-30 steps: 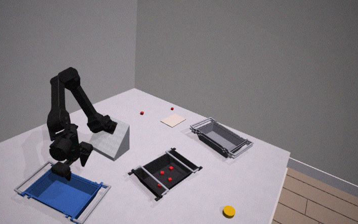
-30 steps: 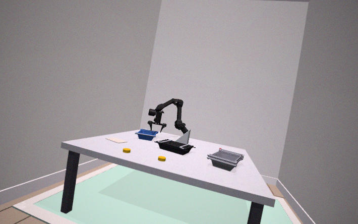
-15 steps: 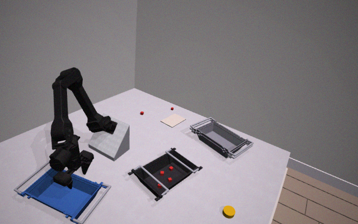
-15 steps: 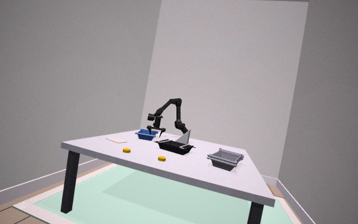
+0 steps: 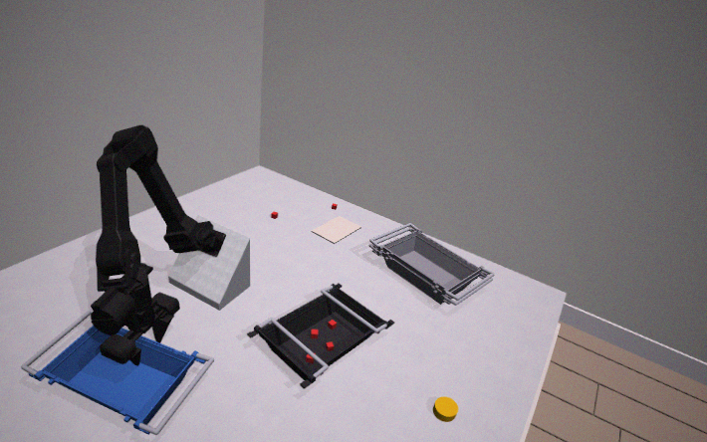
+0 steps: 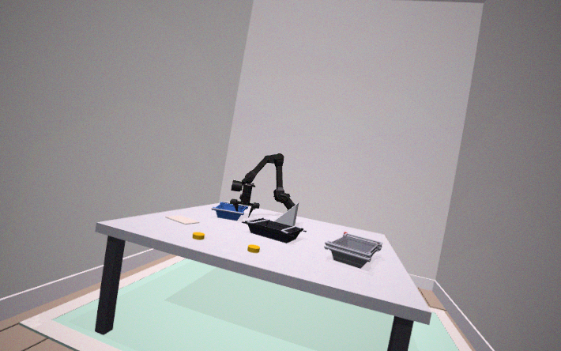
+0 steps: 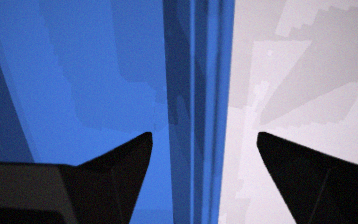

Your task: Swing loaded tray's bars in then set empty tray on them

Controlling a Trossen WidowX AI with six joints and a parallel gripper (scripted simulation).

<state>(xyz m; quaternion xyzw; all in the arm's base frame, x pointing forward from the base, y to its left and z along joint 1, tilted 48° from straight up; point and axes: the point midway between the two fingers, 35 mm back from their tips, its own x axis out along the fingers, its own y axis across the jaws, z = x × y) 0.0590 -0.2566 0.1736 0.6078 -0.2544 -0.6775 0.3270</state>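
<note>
The black tray point(image 5: 281, 352) point(image 6: 269, 232) holds several small red blocks point(image 5: 332, 324). Both its wire bars lie in across its top, one bar point(image 5: 299, 344) near each end, the other bar point(image 5: 352, 312) opposite. The empty blue tray point(image 5: 119, 392) point(image 6: 229, 213) point(image 7: 210, 60) stands level on the table, its grey bars out beyond its ends. My gripper point(image 5: 148, 350) point(image 6: 243, 213) point(image 7: 204, 138) is open and points down astride one long wall of the blue tray. One finger is on the inner side, the other outside over the table. The wrist view shows gaps between both fingertips and the wall.
A grey wedge block point(image 5: 210, 274) point(image 6: 290, 217) stands beside the arm's base. A grey tray point(image 5: 430, 262) point(image 6: 352, 257) with grey bars stands farther off. Yellow discs point(image 5: 445, 408) point(image 6: 198, 235), a beige pad point(image 5: 336, 229) and two loose red blocks point(image 5: 274, 215) lie on the table.
</note>
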